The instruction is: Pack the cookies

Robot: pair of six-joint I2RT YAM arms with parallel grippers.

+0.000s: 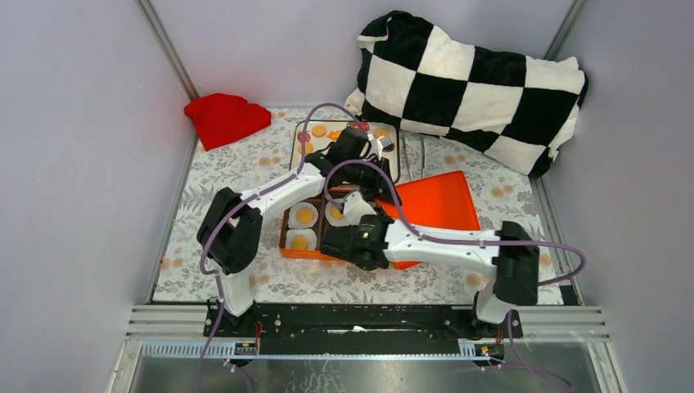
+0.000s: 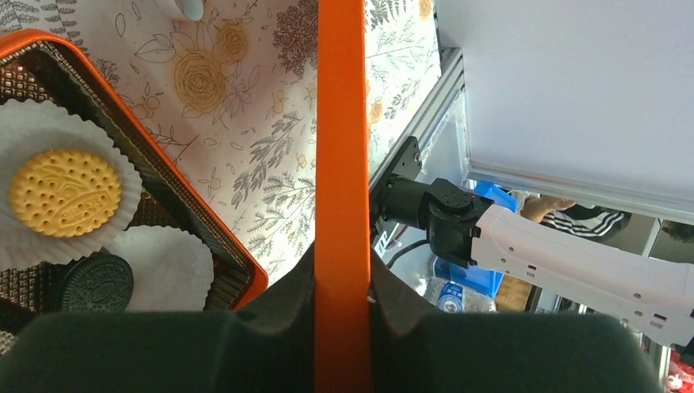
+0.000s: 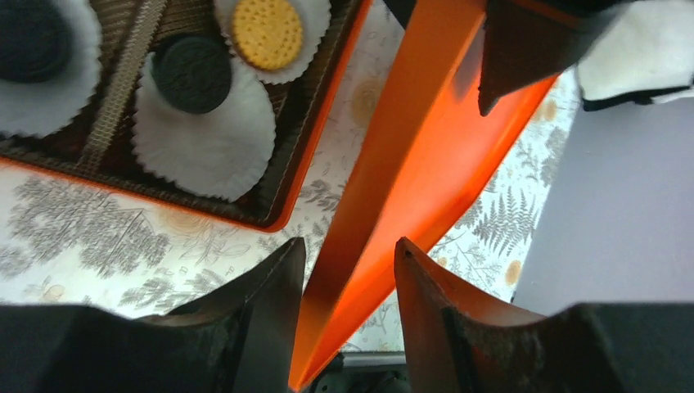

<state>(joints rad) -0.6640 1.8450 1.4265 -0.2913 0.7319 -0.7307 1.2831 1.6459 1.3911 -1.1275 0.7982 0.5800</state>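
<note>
An orange box point(image 1: 283, 244) holds white paper cups with cookies: yellow ones point(image 1: 304, 214) in the top view, and a yellow one point(image 2: 64, 192) and a black one point(image 2: 96, 282) in the left wrist view. The right wrist view shows a yellow cookie point(image 3: 266, 33) and a black one point(image 3: 192, 74). The orange lid point(image 1: 438, 205) lies right of the box, with its left edge raised. My left gripper point(image 1: 372, 187) point(image 2: 342, 270) is shut on the lid's edge point(image 2: 342, 123). My right gripper point(image 1: 360, 217) point(image 3: 350, 254) straddles the lid's near corner point(image 3: 409, 147) with a gap showing.
A pale tray point(image 1: 394, 155) at the back holds more yellow cookies point(image 1: 319, 131). Metal tongs point(image 1: 419, 155) lie beside it. A checkered pillow point(image 1: 470, 86) is at the back right and a red cloth point(image 1: 225, 117) at the back left. A floral cloth point(image 1: 213, 172) covers the table.
</note>
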